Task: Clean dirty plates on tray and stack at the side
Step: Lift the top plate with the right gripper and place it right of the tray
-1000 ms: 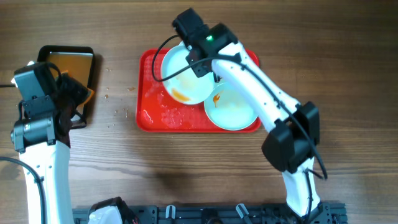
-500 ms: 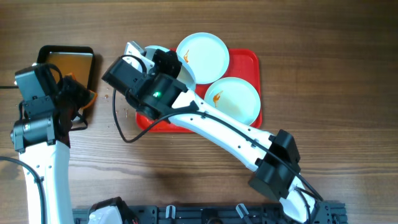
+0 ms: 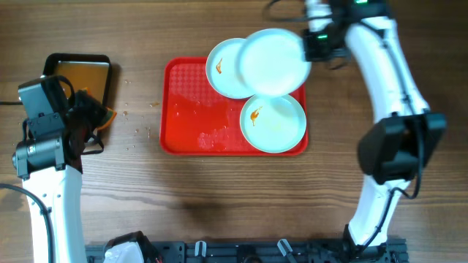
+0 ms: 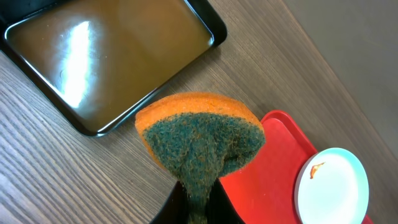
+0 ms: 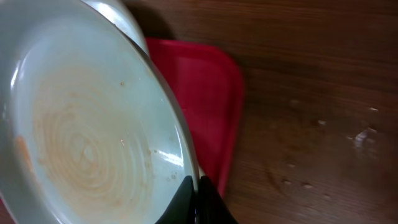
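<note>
The red tray point(image 3: 190, 117) holds two smeared plates: one at its back point(image 3: 223, 69) and one at its front right point(image 3: 274, 124). My right gripper point(image 3: 311, 45) is shut on the rim of a third plate point(image 3: 272, 62), held above the tray's back right corner; in the right wrist view this plate point(image 5: 81, 137) shows faint brownish swirls and the fingers point(image 5: 198, 193) pinch its edge over the tray point(image 5: 208, 99). My left gripper point(image 4: 198, 205) is shut on an orange and green sponge point(image 4: 199, 137), held near the black pan point(image 4: 106, 56).
The black pan of brownish water point(image 3: 77, 88) stands at the left, beside my left arm. Small drops lie on the wood between pan and tray. A dark rail runs along the table's front edge point(image 3: 248, 252).
My right arm swung from the tray's left side to the back right, carrying the plate with it. The left arm with the sponge has not moved.
</note>
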Controlling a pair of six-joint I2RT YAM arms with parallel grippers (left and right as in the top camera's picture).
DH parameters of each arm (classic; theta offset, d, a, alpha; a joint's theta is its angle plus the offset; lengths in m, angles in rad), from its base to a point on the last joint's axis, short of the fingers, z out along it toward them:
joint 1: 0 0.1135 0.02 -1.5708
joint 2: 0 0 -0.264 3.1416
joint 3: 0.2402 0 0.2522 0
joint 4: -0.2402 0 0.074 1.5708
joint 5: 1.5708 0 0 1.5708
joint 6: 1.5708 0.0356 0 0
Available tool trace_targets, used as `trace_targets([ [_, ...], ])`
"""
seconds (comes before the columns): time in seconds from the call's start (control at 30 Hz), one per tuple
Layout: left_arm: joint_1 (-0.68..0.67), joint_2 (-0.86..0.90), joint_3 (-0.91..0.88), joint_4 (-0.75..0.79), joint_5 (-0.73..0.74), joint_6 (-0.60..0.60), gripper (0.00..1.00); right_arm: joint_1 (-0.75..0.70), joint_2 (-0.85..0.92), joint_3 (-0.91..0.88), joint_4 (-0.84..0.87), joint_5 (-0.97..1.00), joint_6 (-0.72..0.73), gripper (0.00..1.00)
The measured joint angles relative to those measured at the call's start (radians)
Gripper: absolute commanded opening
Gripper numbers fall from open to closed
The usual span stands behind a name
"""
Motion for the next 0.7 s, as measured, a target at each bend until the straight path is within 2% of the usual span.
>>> trace_targets([
  [0.1,0.0,0.0,0.0,-0.001,0.002,0.0,0.04,-0.185,0.0,-0.011,-0.005,-0.039,-0.037,0.04],
  [0.2,0.0,0.0,0.0,-0.001,0.002,0.0,0.04,-0.351,-0.005,-0.116,0.061,-0.045,-0.042,0.04],
  [0.27,0.0,0.0,0.0,0.0,0.002,0.0,0.04,-0.406,-0.006,-0.216,0.145,-0.035,-0.025,0.04],
  [0.37,0.0,0.0,0.0,-0.002,0.002,0.0,0.04,-0.414,-0.008,-0.352,0.29,0.012,0.05,0.07],
  [0.4,0.0,0.0,0.0,-0.002,0.002,0.0,0.04,-0.414,-0.008,-0.377,0.312,0.016,0.065,0.25],
  [0.43,0.0,0.0,0.0,-0.002,0.002,0.0,0.04,-0.414,-0.008,-0.396,0.329,0.022,0.084,0.99],
  [0.57,0.0,0.0,0.0,-0.002,0.002,0.0,0.04,-0.414,-0.008,-0.401,0.305,-0.014,0.126,0.99],
  [0.7,0.0,0.0,0.0,-0.001,0.002,0.0,0.04,-0.401,-0.008,-0.396,0.222,-0.32,0.106,1.0],
])
